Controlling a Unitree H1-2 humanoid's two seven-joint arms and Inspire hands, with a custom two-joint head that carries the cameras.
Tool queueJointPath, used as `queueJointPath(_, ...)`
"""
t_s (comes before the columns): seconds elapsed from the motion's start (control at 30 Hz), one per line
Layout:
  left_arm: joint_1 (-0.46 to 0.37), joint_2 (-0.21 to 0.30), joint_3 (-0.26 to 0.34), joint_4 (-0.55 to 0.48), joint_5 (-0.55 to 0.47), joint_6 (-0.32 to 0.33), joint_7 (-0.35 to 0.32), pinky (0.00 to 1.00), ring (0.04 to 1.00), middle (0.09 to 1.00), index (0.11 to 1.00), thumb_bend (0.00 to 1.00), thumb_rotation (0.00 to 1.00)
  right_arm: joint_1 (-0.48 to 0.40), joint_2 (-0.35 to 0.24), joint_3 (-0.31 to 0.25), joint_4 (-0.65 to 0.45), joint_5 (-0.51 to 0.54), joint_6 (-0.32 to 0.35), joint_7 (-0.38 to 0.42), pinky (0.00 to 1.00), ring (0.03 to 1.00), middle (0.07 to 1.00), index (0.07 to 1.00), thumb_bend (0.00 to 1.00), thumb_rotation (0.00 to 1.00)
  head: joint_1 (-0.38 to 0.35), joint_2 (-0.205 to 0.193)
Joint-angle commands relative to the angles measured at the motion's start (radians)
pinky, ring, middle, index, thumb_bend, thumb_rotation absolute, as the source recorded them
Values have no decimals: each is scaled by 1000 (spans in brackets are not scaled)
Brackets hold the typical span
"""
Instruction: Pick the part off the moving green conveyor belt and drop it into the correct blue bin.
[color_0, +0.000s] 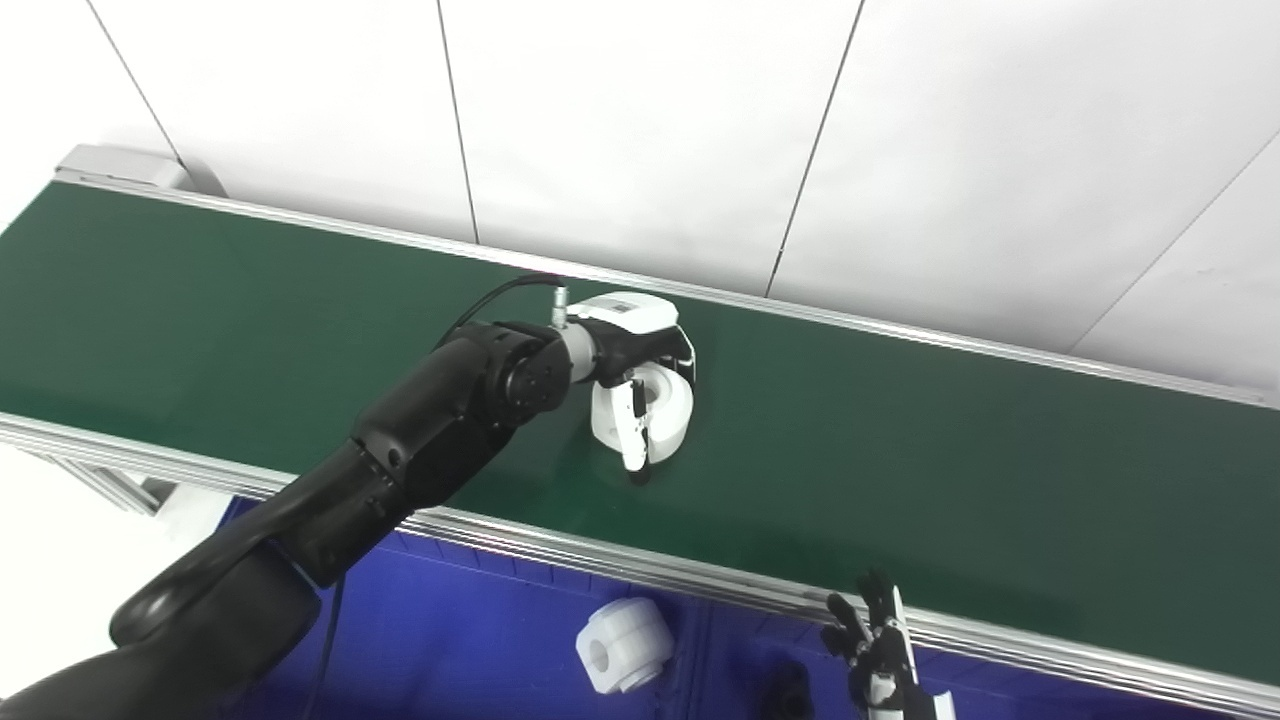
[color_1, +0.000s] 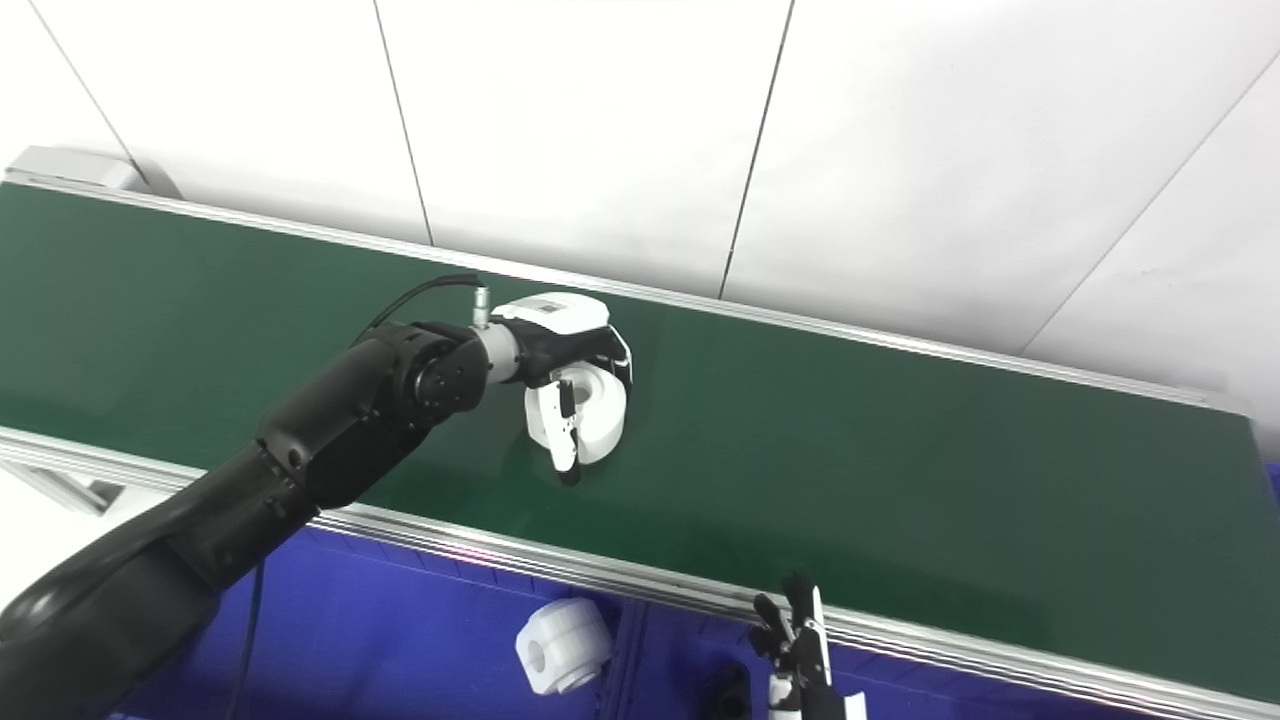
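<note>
The green conveyor belt (color_0: 900, 450) runs slantwise across the scene, with a blue bin (color_0: 470, 630) below its near rail. The left arm reaches over the rail to the middle of the belt, where the left hand (color_0: 640, 375) comes down over the white part (color_0: 655, 408), a stubby ring-shaped piece with a hole through it. Fingers (color_0: 634, 430) wrap its near side and others curl round its far side, so the hand looks closed on the part, which seems to sit on the belt or just barely off it. The step in hand is the pick: the grasp appears made, the lift not yet. Next the arm must raise the part clear of the belt, draw it back over the near rail and release it above the proper bin. A second white part (color_0: 622, 645) already lies in the bin. The right hand (color_0: 878, 640) waits low by the rail, fingers spread, holding nothing.
</note>
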Motion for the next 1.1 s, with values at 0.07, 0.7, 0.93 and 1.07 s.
queueJointPath(0.07,59,23,-14,17,7,-27,1,267,339,421,492,525,0,8,8,2,-37,15,6,5,893,911,976,1000,763,1000,2,1)
queueJointPath(0.7,41,39,-5,-105,33,-74,17,188,252,471,485,525,0,12,2,2,-69,19,44,6,880,901,972,1000,768,1000,56,38)
queueJointPath(0.93,20,50,66,-309,21,-21,-84,177,240,471,485,524,0,-1,-18,-19,-123,61,112,17,922,921,986,1000,811,1000,181,111)
queueJointPath(1.07,16,76,105,-416,31,17,-153,189,251,471,486,525,0,-11,-32,-27,-153,89,148,27,948,939,999,1000,815,1000,231,142)
